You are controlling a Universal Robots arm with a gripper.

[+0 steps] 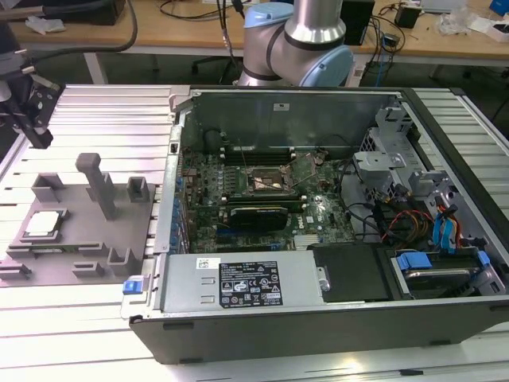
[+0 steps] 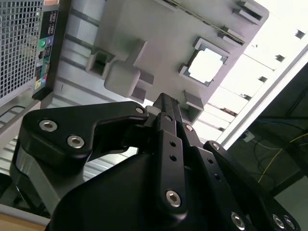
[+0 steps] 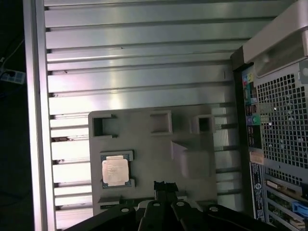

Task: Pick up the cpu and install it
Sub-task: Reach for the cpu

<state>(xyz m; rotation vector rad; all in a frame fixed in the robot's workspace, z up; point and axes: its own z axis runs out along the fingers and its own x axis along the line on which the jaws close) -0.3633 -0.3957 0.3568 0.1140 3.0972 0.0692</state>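
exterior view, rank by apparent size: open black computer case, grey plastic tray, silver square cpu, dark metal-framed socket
1. open black computer case
2. grey plastic tray
3. dark metal-framed socket and silver square cpu: close in apparent size, and the socket sits farther back, so not ranked

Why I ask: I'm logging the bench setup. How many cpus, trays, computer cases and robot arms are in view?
cpu: 1
tray: 1
case: 1
arm: 1
Total: 4
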